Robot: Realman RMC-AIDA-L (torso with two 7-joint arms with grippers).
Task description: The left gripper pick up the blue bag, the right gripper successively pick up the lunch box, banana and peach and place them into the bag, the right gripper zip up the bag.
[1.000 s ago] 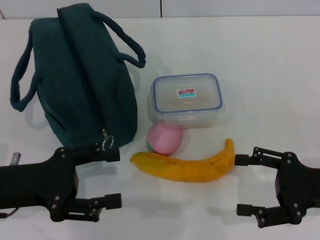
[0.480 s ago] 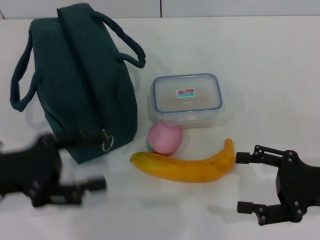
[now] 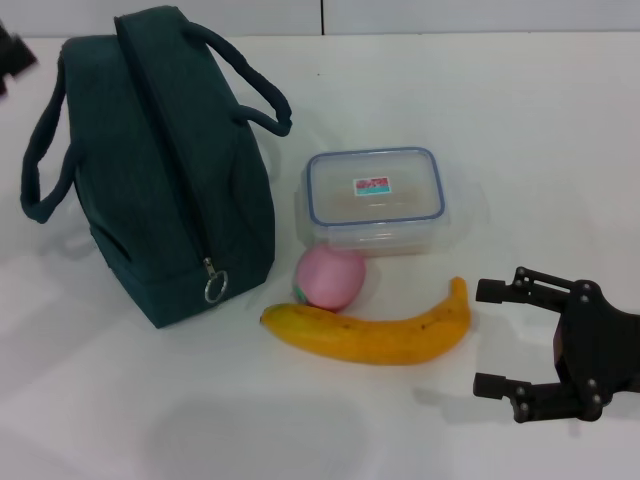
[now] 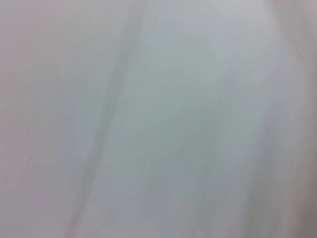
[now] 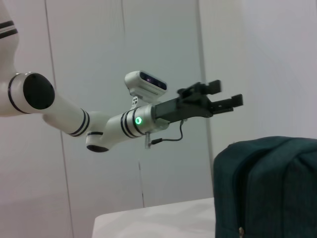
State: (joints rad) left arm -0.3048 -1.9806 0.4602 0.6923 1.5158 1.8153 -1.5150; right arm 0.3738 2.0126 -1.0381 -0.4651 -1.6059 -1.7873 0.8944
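White left arm (image 5: 74,116) of rounded segments, black end cap, black bands at joints, green status light, white wrist camera with dark lens, thin black cable, black left gripper (image 5: 225,96), matte black right gripper (image 3: 492,338) with visible screws

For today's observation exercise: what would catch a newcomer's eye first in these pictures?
Probably the dark teal fabric bag with looped handles, standing unzipped at the table's left. Right of it cluster a clear plastic lunch box with a blue-rimmed lid, a pink peach and a long yellow banana. The right pincer waits open beside the banana's tip.
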